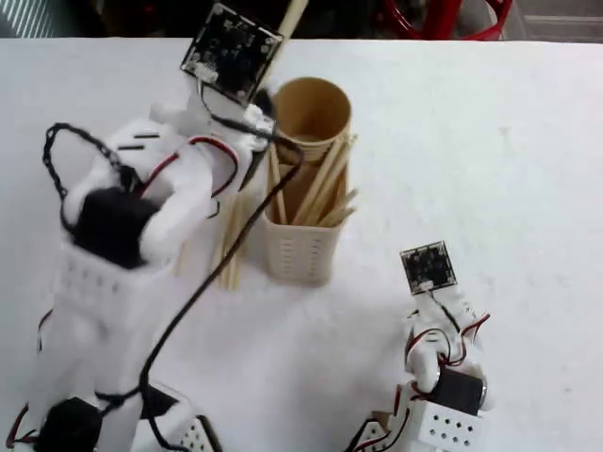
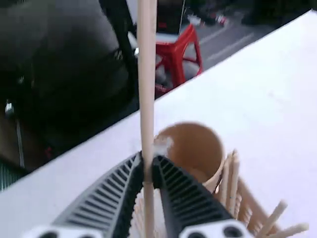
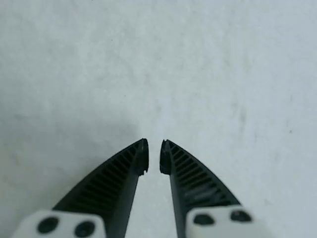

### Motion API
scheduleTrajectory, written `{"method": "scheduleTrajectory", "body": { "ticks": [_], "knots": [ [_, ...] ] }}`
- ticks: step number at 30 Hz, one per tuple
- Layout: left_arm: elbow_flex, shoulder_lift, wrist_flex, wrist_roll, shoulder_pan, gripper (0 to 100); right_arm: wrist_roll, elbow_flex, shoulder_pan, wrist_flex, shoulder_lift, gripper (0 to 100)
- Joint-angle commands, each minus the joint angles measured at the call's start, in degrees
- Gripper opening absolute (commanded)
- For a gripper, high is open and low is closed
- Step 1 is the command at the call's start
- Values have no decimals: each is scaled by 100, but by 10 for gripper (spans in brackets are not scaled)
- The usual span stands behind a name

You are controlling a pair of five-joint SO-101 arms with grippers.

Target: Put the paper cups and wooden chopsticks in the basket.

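The left end effector (image 2: 147, 171) gripped a chopstick (image 2: 146, 74) upright above the basket (image 1: 301, 254) holding the paper cup (image 1: 316, 108), seemingly for a clean drop, while the right end effector (image 3: 153, 156), barely parted and empty, hung over the bench (image 3: 223, 74).

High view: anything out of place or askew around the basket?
Yes. A few loose chopsticks lie on the table beside the basket, outside it. The chopsticks inside lean unevenly, tips over the rim. The left gripper holds one chopstick upright.
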Motion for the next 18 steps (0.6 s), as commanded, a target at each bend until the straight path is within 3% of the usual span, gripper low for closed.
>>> {"method": "scheduleTrajectory", "body": {
  "ticks": [1,8,18],
  "knots": [
    [-1020,-198,-220,-62,549,23,26,53,22,22,-31,57],
    [-273,-224,-1178,-62,1103,22,26,53,22,22,-31,57],
    [1055,-242,-1987,-70,1279,23,26,53,22,22,-31,57]
  ]
}}
